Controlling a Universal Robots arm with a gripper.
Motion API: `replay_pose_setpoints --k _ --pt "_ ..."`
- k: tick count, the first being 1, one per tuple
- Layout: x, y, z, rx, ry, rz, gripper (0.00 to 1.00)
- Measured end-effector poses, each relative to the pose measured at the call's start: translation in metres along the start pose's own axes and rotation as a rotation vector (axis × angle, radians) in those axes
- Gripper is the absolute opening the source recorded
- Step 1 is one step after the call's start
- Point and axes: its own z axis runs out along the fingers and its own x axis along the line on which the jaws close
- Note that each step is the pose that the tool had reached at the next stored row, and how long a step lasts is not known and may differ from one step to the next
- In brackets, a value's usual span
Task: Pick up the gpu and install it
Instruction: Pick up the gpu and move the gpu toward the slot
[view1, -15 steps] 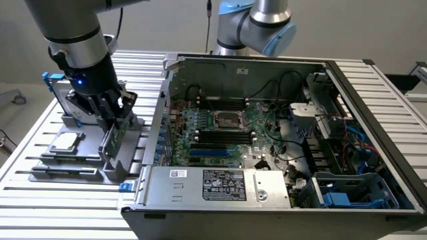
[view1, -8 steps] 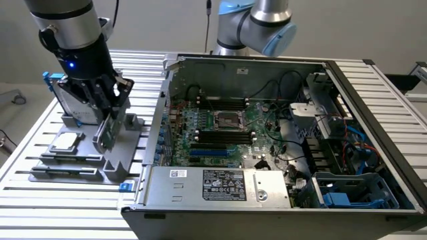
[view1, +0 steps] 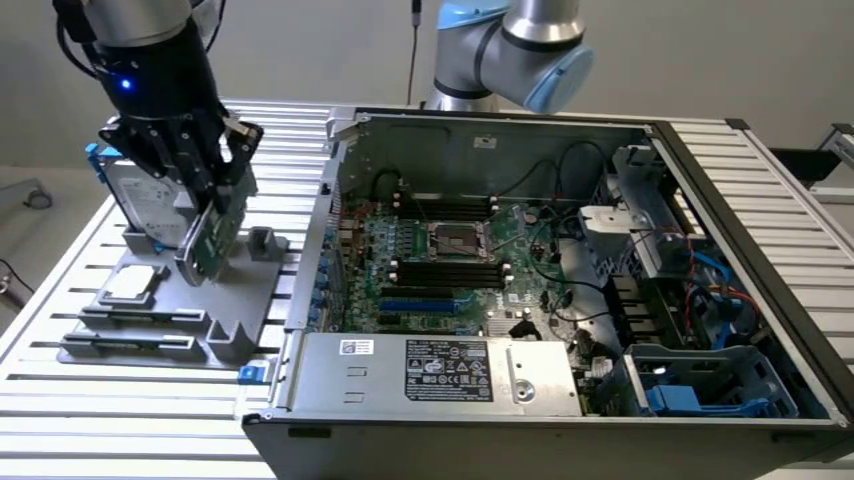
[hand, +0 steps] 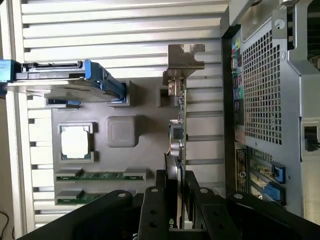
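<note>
Exterior view: my gripper (view1: 207, 200) stands at 9 o'clock of the open computer case (view1: 441, 375). It is pinching the gpu (view1: 211, 240), which is tilted on edge at the gray holder (view1: 254, 300). The hard drive (view1: 140, 195) is just behind.

Wrist view adds:
- fingers (hand: 160, 200) pressed on both card faces
- silver bracket (hand: 185, 57) at the card's far end
- processor chip (hand: 76, 141) well apart from the card

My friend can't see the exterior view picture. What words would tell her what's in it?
The gripper clasps the gpu, standing on edge at a grey parts holder on the exterior view's left. To its right lies an open computer case, motherboard showing.
</note>
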Motion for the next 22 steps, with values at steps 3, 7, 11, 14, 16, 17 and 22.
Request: replay_pose_setpoints --k 3,7,11,14,16,17,22 --pt "-0.006 0.0011 -0.0135 0.0001 0.0010 0.000 0.26" --pt "-0.019 0.0029 -0.0321 0.0001 0.0022 0.000 0.26" --pt "-0.037 0.0050 -0.0508 0.0002 0.0046 0.000 0.26" --pt "-0.050 0.0065 -0.0646 0.0003 0.0070 0.000 0.26" --pt "-0.059 0.0076 -0.0737 0.0003 0.0091 0.000 0.26" --pt "-0.064 0.0081 -0.0783 0.0005 0.0109 0.001 0.26" --pt "-0.086 0.0095 -0.0895 0.0017 0.0341 0.002 0.26"
